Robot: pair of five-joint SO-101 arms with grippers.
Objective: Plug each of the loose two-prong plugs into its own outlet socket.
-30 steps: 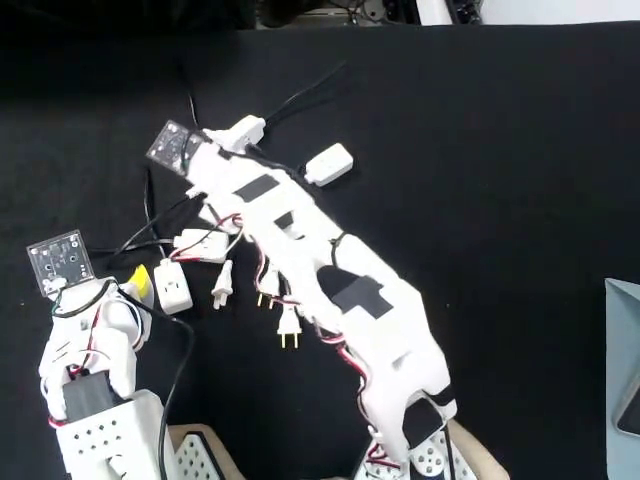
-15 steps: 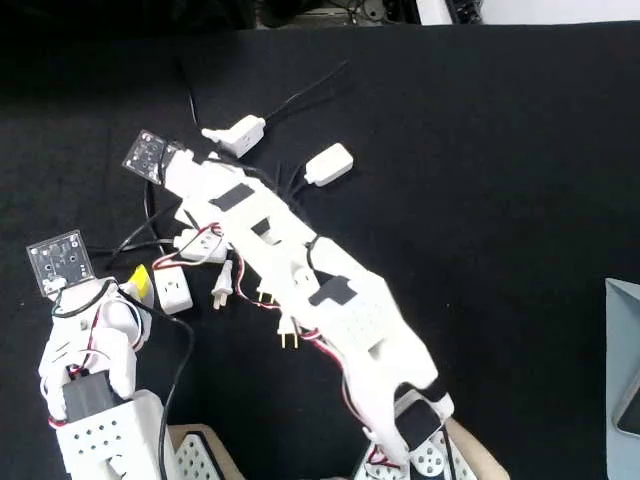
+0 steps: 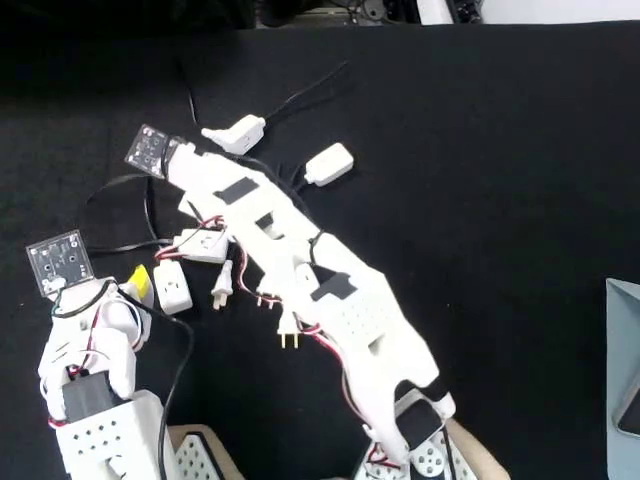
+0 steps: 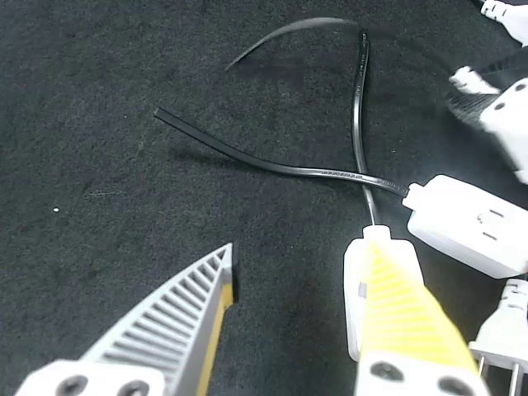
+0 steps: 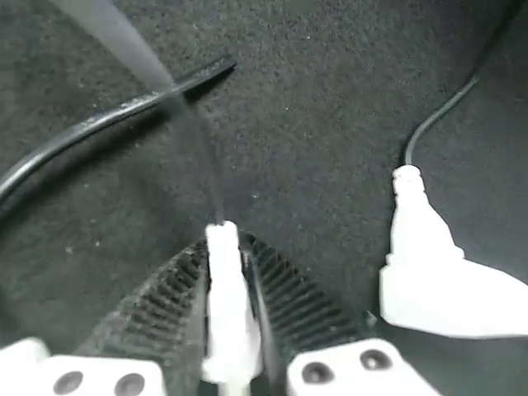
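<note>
Since the earlier frames, the wrist of the right arm (image 3: 300, 270) has been swung leftward, away from the angled white plug (image 3: 235, 133), and a black cord (image 3: 105, 186) has been drawn out into a loop on the black table (image 3: 480, 200). The right gripper (image 5: 224, 243) is seen closed, its ribbed pads (image 5: 165, 305) clamped on a white plug (image 5: 224, 305) held edge-on. The long axis of that plug runs along the pads, its cord leaves past the tips, and its prongs cannot be seen. The left gripper (image 4: 297, 247) is partly open and nothing is held in it. An outlet socket (image 4: 466, 227) lies just beside its yellow finger (image 4: 396, 313), with slots showing on the upper face. The coming move is judged to turn on this relation: the socket is nearest the left gripper, so the held plug would have to be carried back and presented prongs-first. One two-prong plug (image 3: 222, 285) and a second two-prong plug (image 3: 289, 330) lie unplugged beside the right arm.
</note>
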